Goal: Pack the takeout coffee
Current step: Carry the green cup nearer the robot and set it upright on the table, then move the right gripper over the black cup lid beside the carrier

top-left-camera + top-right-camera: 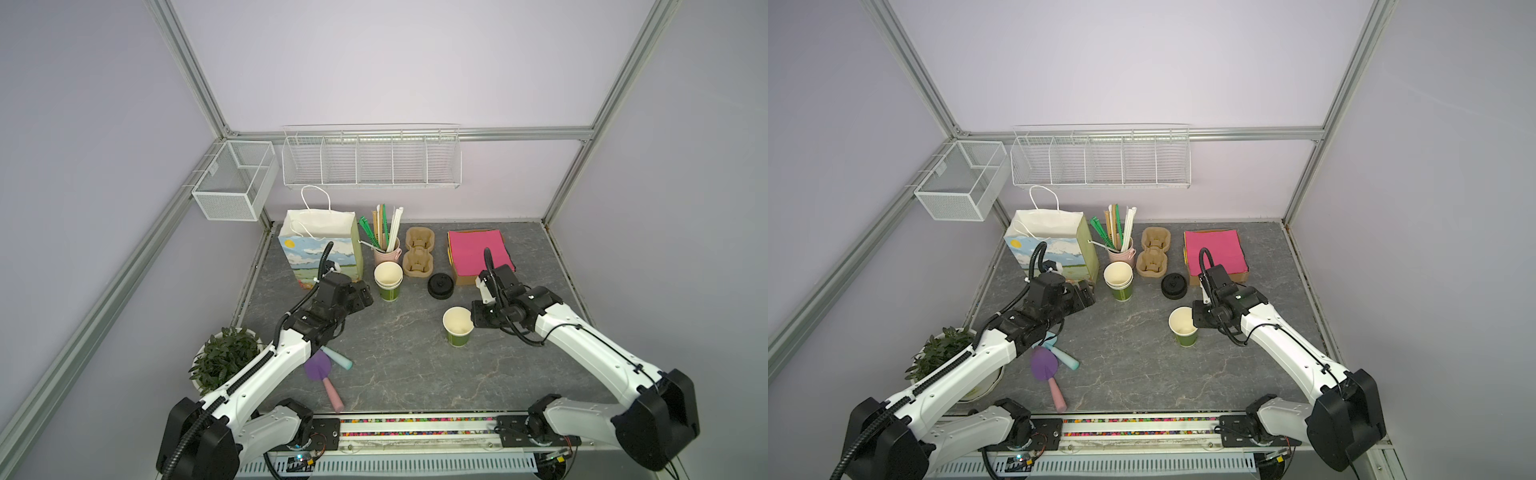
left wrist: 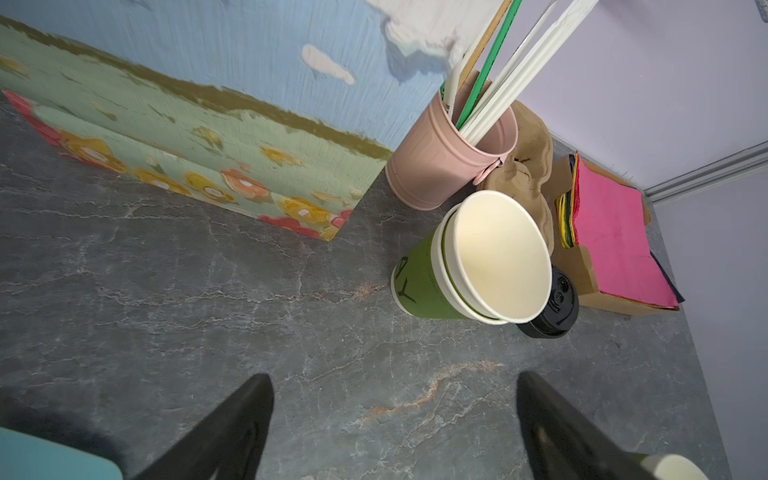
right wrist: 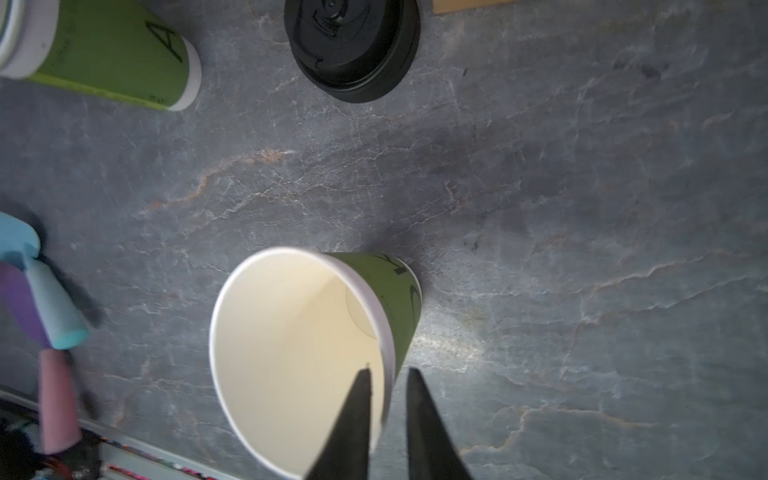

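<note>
No capped takeout coffee shows in any view. A single lidless green paper cup [image 1: 458, 330] [image 1: 1183, 328] [image 3: 299, 353] stands upright right of the middle. My right gripper [image 1: 473, 320] [image 1: 1194, 318] [image 3: 389, 372] straddles its rim, one finger inside and one outside, slightly open with small gaps to the wall. A stack of black lids [image 1: 440, 286] [image 3: 353, 45] lies behind the cup. My left gripper [image 1: 365, 297] [image 2: 394, 376] hangs wide open and empty over bare table, between the painted paper bag [image 1: 320, 249] [image 2: 208, 124] and the stack of lidless green cups [image 1: 388, 280] [image 2: 478, 266].
A pink bucket of straws [image 1: 386, 249], cardboard cup carriers [image 1: 419, 251] and a box of pink napkins [image 1: 478, 251] line the back. A potted plant [image 1: 224, 357] and toy trowels [image 1: 324, 370] lie under the left arm. Wire baskets [image 1: 370, 162] hang on the wall.
</note>
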